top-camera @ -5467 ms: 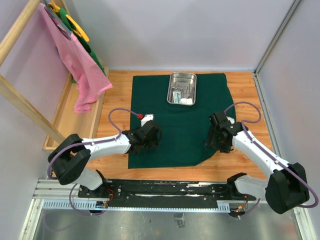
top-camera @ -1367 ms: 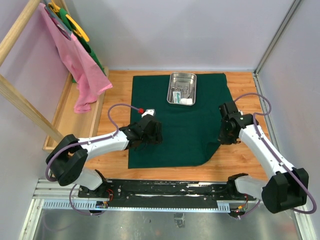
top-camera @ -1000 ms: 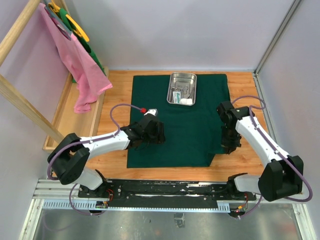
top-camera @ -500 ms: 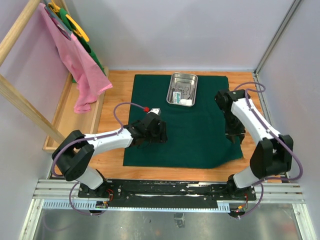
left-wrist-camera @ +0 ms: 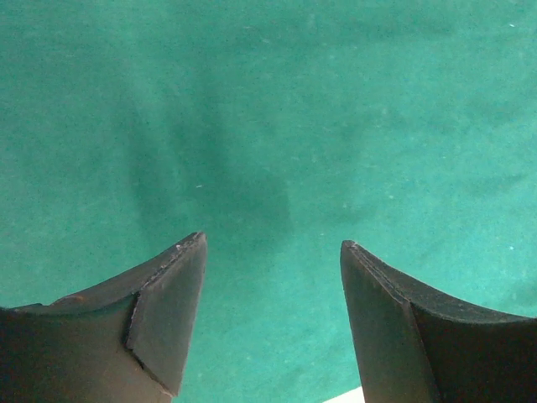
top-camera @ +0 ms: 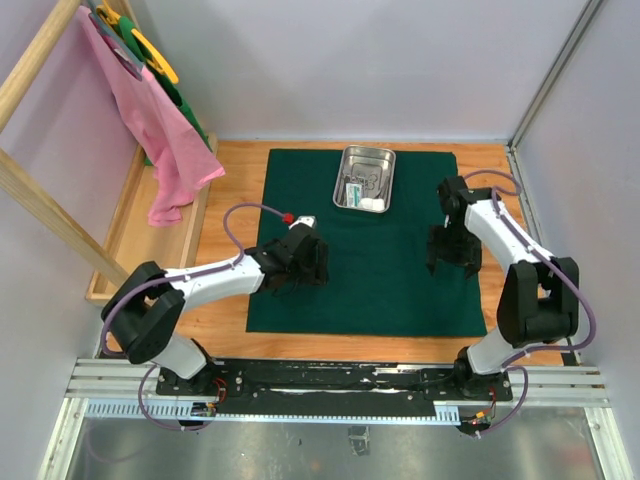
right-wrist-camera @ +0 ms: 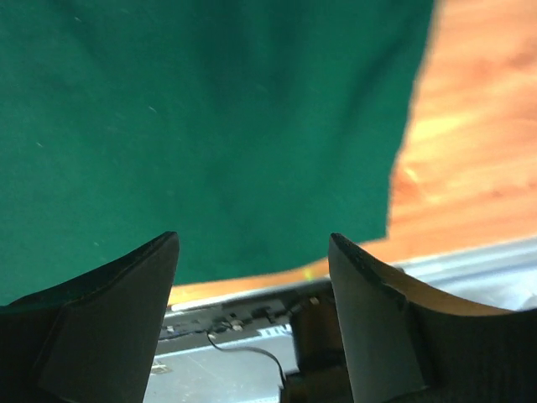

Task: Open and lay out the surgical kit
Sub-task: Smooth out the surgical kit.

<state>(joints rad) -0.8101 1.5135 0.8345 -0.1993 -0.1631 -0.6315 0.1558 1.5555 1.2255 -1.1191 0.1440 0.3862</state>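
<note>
Your left tool (left-wrist-camera: 271,243) is wide, fingers parted with nothing between them. It is nose-down over the dark green cloth (top-camera: 370,270), and whether it touches the fabric, you cannot tell. From above, that tool sits over the cloth's left part, just inside the left edge.

Your right tool (right-wrist-camera: 252,238) is wide too, and empty. It hangs over the right part of the cloth. Its wrist camera shows the cloth's right edge and near corner, with the bare wooden counter (right-wrist-camera: 470,151) beside them and the metal rail (right-wrist-camera: 470,260) at the near side.

The cloth lies spread flat on the counter, all four edges in sight from above.

Now the steel tray (top-camera: 348,158): it sits on the cloth at the middle of the far edge. That puts it beyond both tools, well apart from each and roughly between them side to side. Inside it, a white gauze wad (top-camera: 375,202) fills the near right corner. A small white packet (top-camera: 354,190) lies to its left. The slim steel instruments (top-camera: 371,180) rest farther back, too small to tell apart.
</note>
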